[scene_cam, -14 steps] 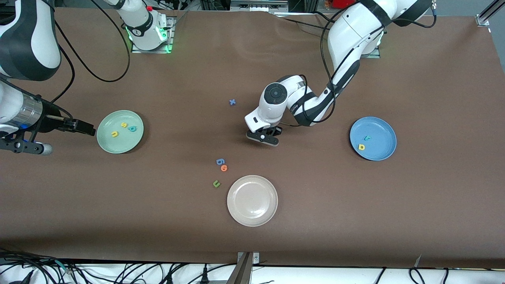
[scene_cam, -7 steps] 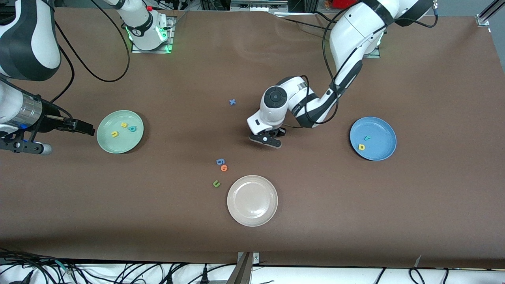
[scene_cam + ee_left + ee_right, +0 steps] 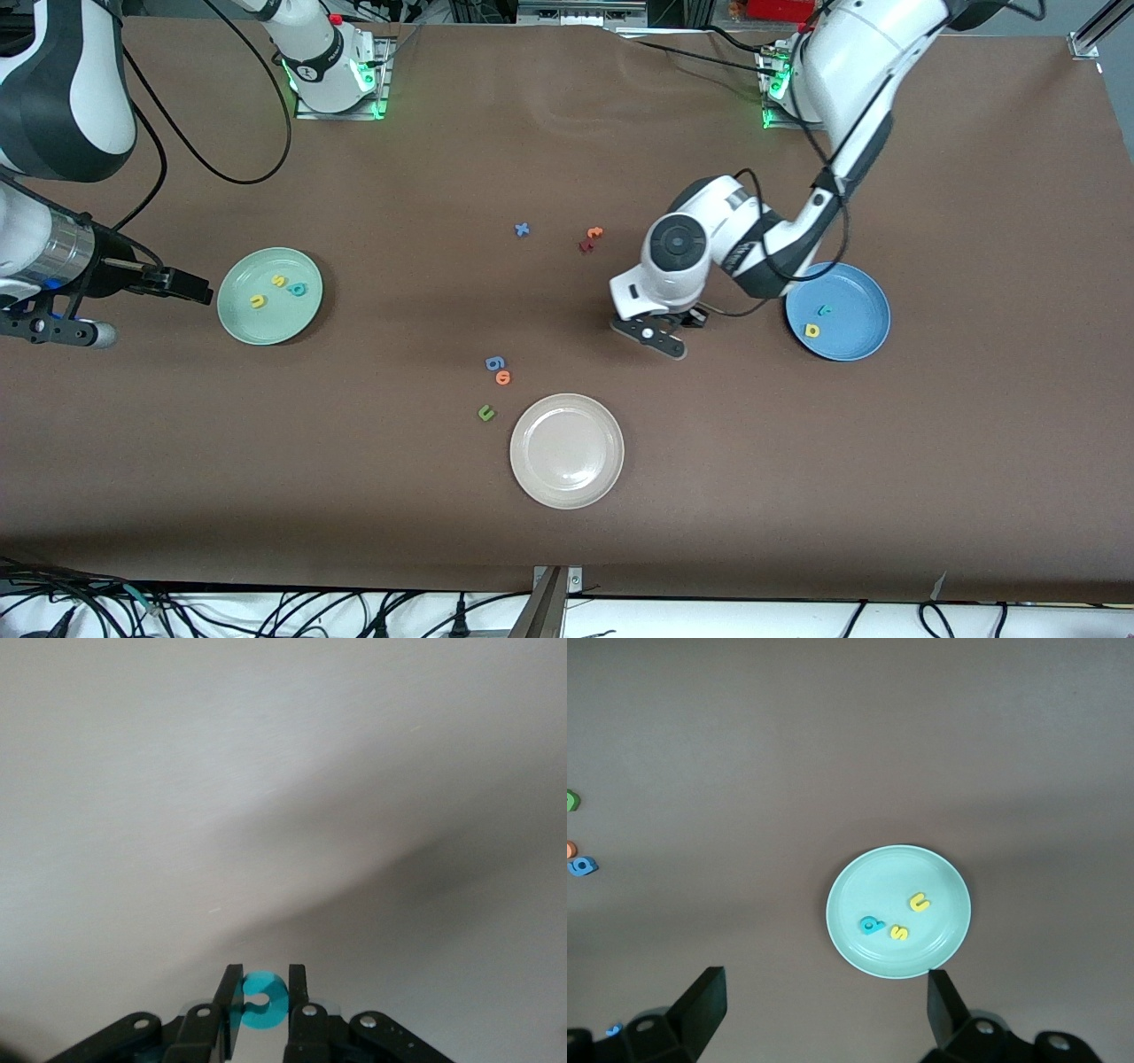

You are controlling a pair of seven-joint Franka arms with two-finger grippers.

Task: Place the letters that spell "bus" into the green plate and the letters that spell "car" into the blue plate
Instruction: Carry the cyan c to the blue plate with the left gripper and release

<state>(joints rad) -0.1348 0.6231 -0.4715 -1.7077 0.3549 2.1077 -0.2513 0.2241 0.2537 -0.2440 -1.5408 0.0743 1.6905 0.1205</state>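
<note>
My left gripper (image 3: 660,339) is over bare table beside the blue plate (image 3: 858,288), toward the right arm's end of it. It is shut on a teal "c" (image 3: 266,1001), pinched between the fingertips (image 3: 232,985). In the blue plate lie a teal "r" (image 3: 824,309) and a yellow "a" (image 3: 811,330). The green plate (image 3: 266,324) holds a yellow "u" (image 3: 258,301), a yellow "s" (image 3: 278,282) and a teal "b" (image 3: 299,289). My right gripper (image 3: 182,287) waits open and empty beside the green plate (image 3: 859,886), at the right arm's end.
A cream plate (image 3: 567,483) sits nearer the front camera at mid-table. Beside it lie an olive "u" (image 3: 485,412), an orange "o" (image 3: 503,377) and a blue "g" (image 3: 494,362). Farther off lie a blue "x" (image 3: 522,229), an orange "t" (image 3: 595,233) and a dark red letter (image 3: 586,245).
The left arm has carried the teal "c" from mid-table toward the blue plate, uncovering the orange "t" and the dark red letter. The right arm has not moved.
</note>
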